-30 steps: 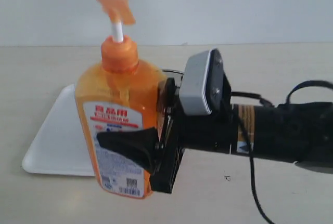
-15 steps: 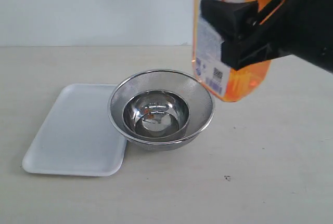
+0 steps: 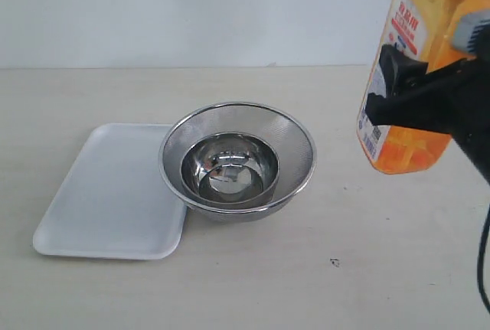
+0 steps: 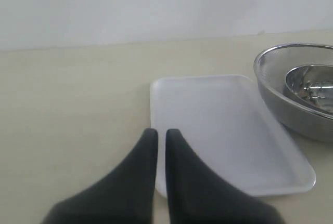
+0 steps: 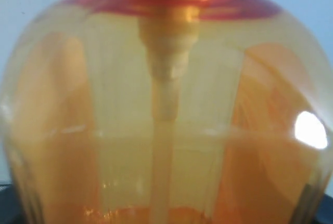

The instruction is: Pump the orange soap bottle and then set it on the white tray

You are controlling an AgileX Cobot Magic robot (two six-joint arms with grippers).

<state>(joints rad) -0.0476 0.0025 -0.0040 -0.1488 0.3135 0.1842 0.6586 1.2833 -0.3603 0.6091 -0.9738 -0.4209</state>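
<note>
The orange soap bottle (image 3: 417,138) hangs in the air at the far right of the exterior view, tilted, with its white-and-red label facing left. Its pump head is cut off by the top edge. My right gripper (image 3: 398,89) is shut on its body, one black finger crossing the label. In the right wrist view the bottle (image 5: 166,130) fills the whole picture. The white tray (image 3: 99,192) lies flat on the table at the left, nothing on it. My left gripper (image 4: 162,133) is shut and holds nothing, held back short of the tray (image 4: 218,125), out of the exterior view.
A round steel mesh bowl (image 3: 298,142) with a smaller steel bowl inside stands mid-table, its side over the tray's right edge. The left wrist view shows the mesh bowl (image 4: 291,115) beside the tray. A pale wall runs behind the beige table.
My right gripper has carried the bottle from in front of the tray and bowl up and across to the far right. The bowl, hidden a second ago, now shows.
</note>
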